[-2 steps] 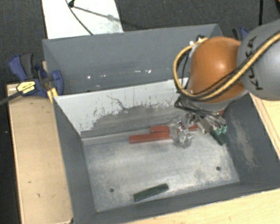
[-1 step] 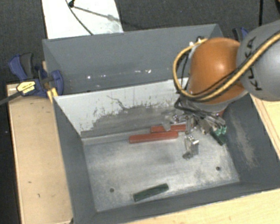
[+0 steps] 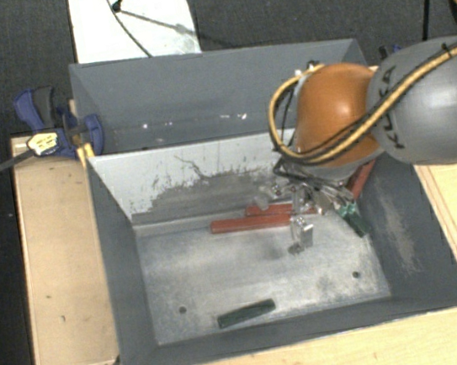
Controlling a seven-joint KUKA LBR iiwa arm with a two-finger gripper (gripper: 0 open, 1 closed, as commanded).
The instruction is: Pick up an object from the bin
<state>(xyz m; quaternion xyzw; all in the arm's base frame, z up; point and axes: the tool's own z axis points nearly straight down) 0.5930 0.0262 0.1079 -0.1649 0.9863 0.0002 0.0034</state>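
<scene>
Entry: single pick from the bin (image 3: 209, 278).

Arm: I reach in from the right side of the bin, the orange wrist cover (image 3: 333, 115) above its far right part, yellow and black cables (image 3: 290, 138) looped round the cover.

End effector (image 3: 299, 239): low over the bin floor, right of centre and nearer the far wall than the near edge. Whether it is released or clenched, I cannot tell; the metal parts overlap from this angle. Nothing can be seen gripped in it.

Nearest thing: a long, flat red-brown stick (image 3: 243, 223) lying on the floor roughly parallel to the far wall, close to where the floor meets that wall. Its left end is about mid-floor. Its right end runs in under my end effector, so contact there cannot be judged. A shorter reddish piece seems to lie just behind it, on the far side; the two are hard to separate.

Other contents:
- a small dark green piece (image 3: 354, 220), slanted, just to the right of the end effector, near the right wall;
- a red piece (image 3: 365, 176) against the right wall, partly hidden by my wrist cover;
- a dark green bar (image 3: 245, 312) lying flat near the near edge, almost parallel to it, well apart from the end effector.

The left half of the floor shows bare, scuffed metal.
</scene>
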